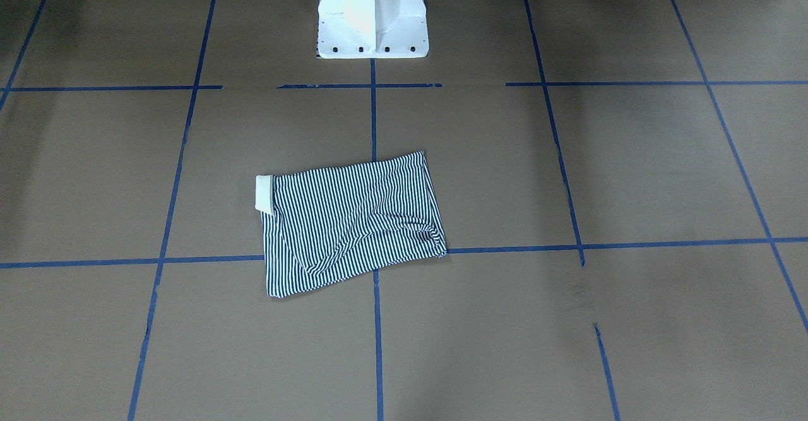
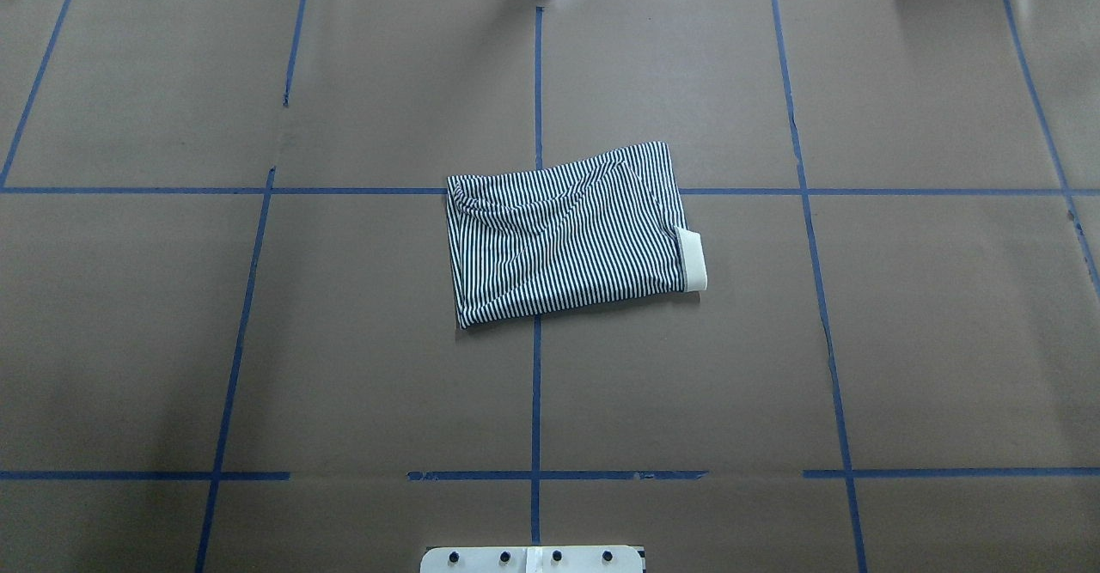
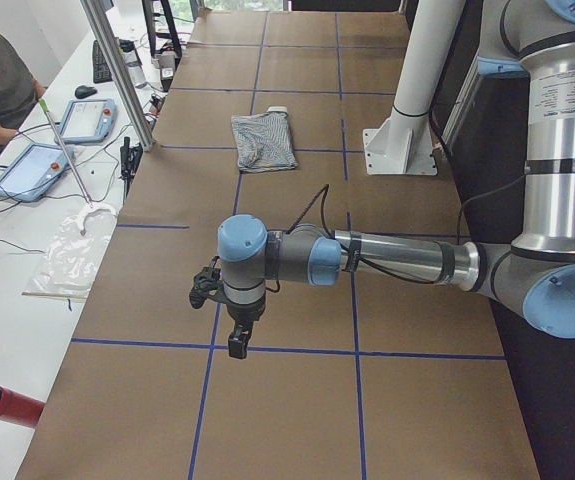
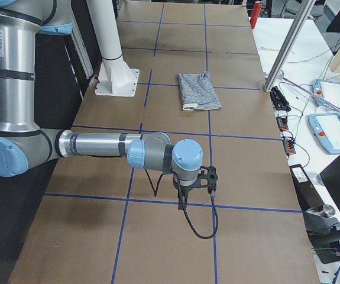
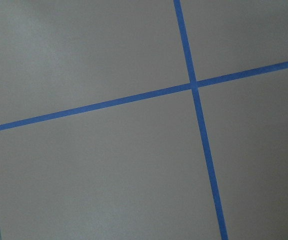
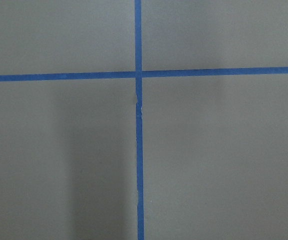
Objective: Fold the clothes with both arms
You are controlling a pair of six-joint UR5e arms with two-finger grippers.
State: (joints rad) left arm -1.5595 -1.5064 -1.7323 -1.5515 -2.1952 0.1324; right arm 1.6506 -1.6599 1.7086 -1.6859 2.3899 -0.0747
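Two-arm folding cell, polo shirt at table centre. The striped polo shirt (image 2: 567, 234) lies on the paper-covered table (image 2: 344, 341) as a compact, several-layer rectangle across the crossing of the blue tape lines (image 2: 536, 384), well apart from the white pedestal base (image 1: 371, 14). In the overhead view the bundle is turned slightly anticlockwise. Its cream collar (image 2: 692, 259) pokes out at the 3 o'clock edge and a bunched ridge sits at the 10 o'clock corner.

Neither arm is near it. The left arm (image 3: 387, 262) hangs over the table's 9 o'clock end and the right arm (image 4: 99, 145) over its 3 o'clock end. The left gripper (image 3: 235, 345) and right gripper (image 4: 181, 203) point down at bare paper, empty. Whether their fingers stand apart or together cannot be told, since only the side views show them and the wrist views show no fingers.

Judgement: folding looks nearly or wholly done. If a further fold is tried, there are three hazards:
- A pinch that catches only the top layer would peel the stack open.
- Uneven pull from the two sides would drag the bundle more askew.
- The loose ridge at 10 o'clock could spring and undo the edge.
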